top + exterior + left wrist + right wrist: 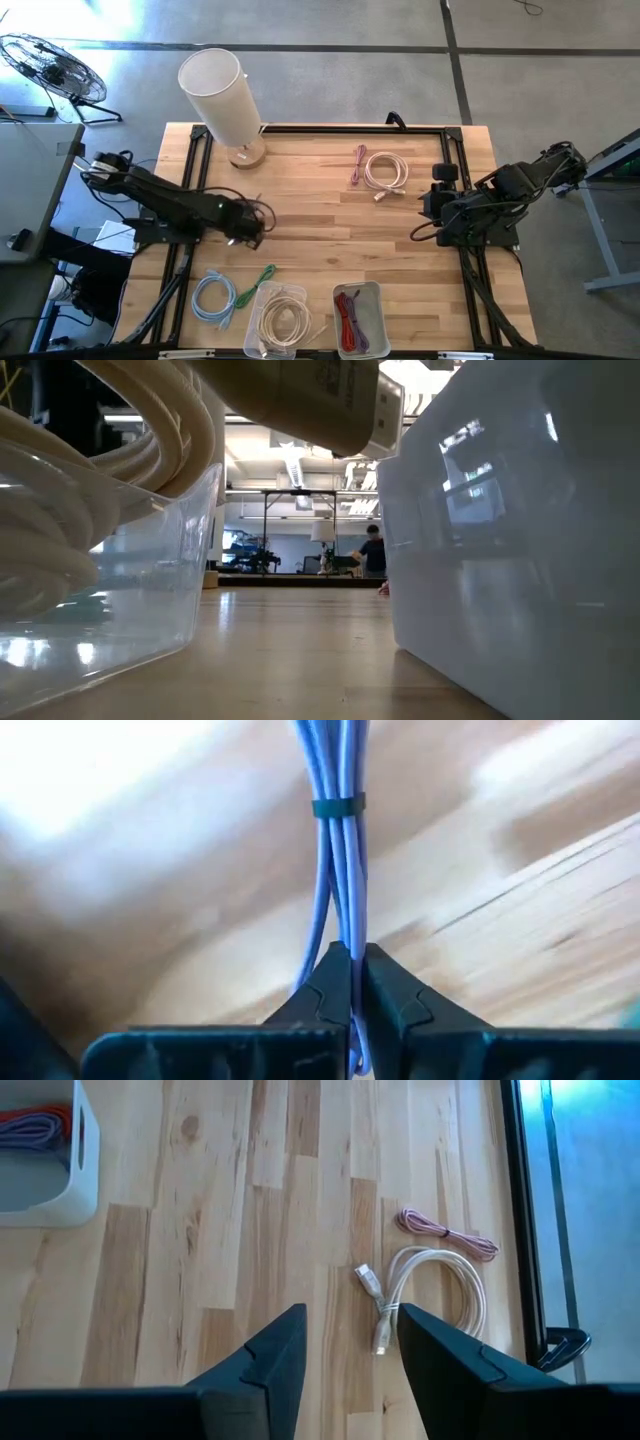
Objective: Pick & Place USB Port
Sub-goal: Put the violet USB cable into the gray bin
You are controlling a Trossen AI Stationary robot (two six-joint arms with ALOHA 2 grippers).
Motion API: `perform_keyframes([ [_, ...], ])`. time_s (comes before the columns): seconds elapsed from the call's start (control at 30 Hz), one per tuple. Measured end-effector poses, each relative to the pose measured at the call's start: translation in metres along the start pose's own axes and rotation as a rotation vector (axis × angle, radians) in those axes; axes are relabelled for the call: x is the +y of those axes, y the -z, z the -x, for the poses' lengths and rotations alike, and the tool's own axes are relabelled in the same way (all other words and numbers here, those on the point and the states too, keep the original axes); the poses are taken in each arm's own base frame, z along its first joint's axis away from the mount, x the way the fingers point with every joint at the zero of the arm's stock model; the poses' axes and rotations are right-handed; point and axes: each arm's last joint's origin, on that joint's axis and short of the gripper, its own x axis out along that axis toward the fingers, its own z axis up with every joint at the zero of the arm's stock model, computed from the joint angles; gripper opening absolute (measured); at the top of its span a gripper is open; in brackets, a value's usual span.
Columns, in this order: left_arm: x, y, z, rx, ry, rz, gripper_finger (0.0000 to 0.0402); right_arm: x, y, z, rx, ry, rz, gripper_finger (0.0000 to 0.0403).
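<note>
High view: left pincer (248, 232) sits low over the worktop (330, 230), near the bins. Left wrist view: its fingers are clamped on a bundled lilac cable (335, 870), so the grasp looks made; lifting comes next. Right wrist view: right pincer (350, 1350) waits, half-spread, empty.

Bare table (330, 235) lies between lamp (225, 100), white cable (385, 172) and bins (357, 318).

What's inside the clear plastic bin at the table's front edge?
The clear plastic bin holds a coiled cream-white cable. Anything beneath the coil is hidden.
</note>
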Motion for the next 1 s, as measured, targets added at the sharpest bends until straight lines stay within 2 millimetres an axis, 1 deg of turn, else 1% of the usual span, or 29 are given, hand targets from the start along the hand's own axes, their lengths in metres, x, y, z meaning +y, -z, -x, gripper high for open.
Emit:
perform_keyframes([
  [0.1,-0.015,-0.006,0.026,-0.134,0.040,-0.024,0.0004,0.000,0.000,0.000,0.000,0.000,0.007,0.0149],
  [0.23,-0.041,-0.013,0.072,-0.377,0.161,-0.069,0.0003,0.000,0.000,0.000,0.000,0.001,0.007,0.0149],
  [0.3,-0.054,-0.013,0.097,-0.532,0.239,-0.107,0.0002,0.000,-0.002,0.000,-0.021,-0.004,-0.003,0.0149],
  [0.37,-0.068,-0.012,0.122,-0.712,0.318,-0.164,0.0002,0.001,-0.007,0.002,-0.085,-0.022,-0.018,0.0149],
  [0.47,-0.085,-0.008,0.154,-0.939,0.392,-0.281,0.0001,0.002,-0.018,0.009,-0.238,-0.102,-0.025,0.0149],
  [0.57,-0.098,-0.009,0.174,-1.099,0.460,-0.368,0.0001,0.002,-0.032,0.021,-0.434,-0.211,-0.013,0.0149],
  [0.67,-0.109,-0.011,0.183,-1.189,0.507,-0.416,0.0001,0.002,-0.045,0.035,-0.631,-0.311,0.014,0.0149],
  [0.8,-0.125,-0.011,0.179,-1.242,0.527,-0.480,0.0000,0.001,-0.058,0.047,-0.813,-0.362,-0.005,0.0149],
  [0.9,-0.139,-0.016,0.171,-1.254,0.573,-0.520,0.0000,0.001,-0.065,0.047,-0.855,-0.355,-0.026,0.0150],
  [1.0,-0.153,-0.020,0.162,-1.255,0.647,-0.552,0.0000,0.000,-0.069,0.040,-0.833,-0.366,-0.046,0.0161],
])
